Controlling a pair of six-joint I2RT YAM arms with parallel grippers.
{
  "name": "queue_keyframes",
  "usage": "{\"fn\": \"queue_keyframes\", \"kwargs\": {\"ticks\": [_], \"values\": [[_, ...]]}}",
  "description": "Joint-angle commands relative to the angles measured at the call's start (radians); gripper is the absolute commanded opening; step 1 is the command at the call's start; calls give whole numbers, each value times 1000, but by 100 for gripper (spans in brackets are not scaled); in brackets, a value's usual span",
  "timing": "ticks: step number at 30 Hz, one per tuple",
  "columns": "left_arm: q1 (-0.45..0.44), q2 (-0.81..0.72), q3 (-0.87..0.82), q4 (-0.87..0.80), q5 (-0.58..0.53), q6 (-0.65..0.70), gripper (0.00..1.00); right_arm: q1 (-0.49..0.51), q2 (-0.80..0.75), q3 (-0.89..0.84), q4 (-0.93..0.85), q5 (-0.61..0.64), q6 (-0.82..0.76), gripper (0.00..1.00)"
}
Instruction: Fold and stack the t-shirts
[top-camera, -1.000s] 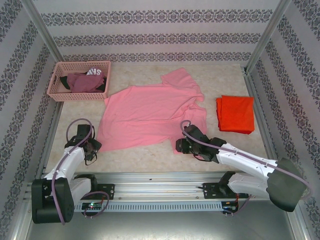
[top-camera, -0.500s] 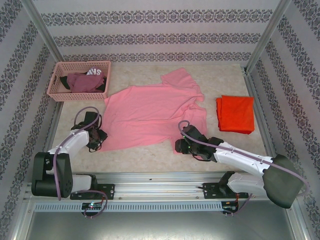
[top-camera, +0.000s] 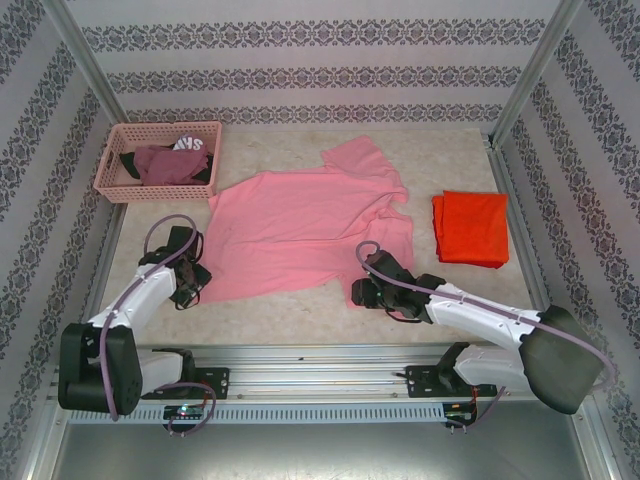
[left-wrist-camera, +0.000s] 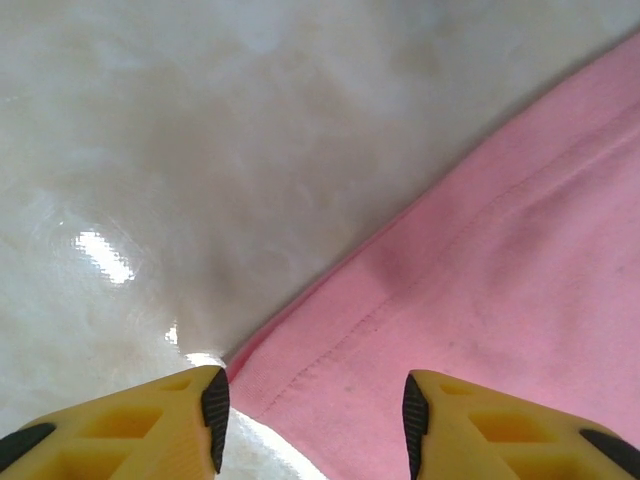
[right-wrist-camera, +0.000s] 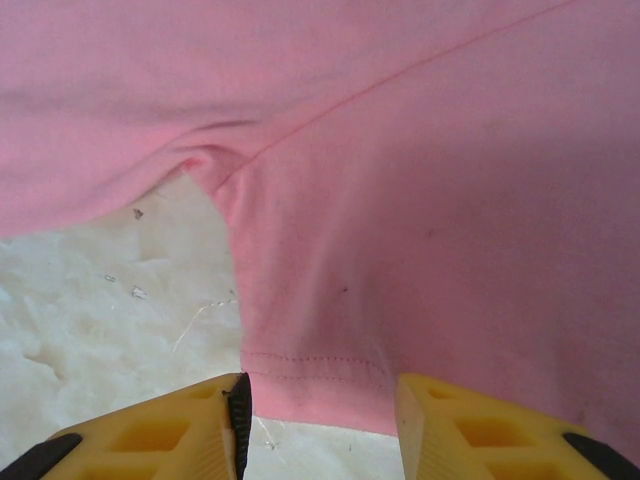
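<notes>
The pink t-shirt lies spread flat in the middle of the table, one sleeve toward the far side and one toward the near right. Its near left corner sits between the parted fingers of the left pincer, which stands open above the hem with nothing gripped. The hem of the near sleeve lies just ahead of the right pincer, also open and holding nothing. The orange t-shirt rests folded to the right, well apart from both. A pink basket of dark clothes stands at the far left.
</notes>
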Motion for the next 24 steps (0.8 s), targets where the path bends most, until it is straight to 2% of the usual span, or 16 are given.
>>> {"fn": "queue_keyframes", "kwargs": {"ticks": [1,9,14,19,24], "values": [[-13,42,-16,4,12,-2,47,-8,9,18,5,-13,-17,43],[-19,116,-37,64,41,-6,43,-9,-44,-10,-19,13,1,43],[-19,150,-49,91,46,-7,34,-19,-74,-6,-53,31,-1,43],[-21,137,-59,101,45,-1,13,-59,-129,4,-142,85,13,44],[-21,88,-66,94,39,2,0,-152,-223,-27,-254,177,98,45]]}}
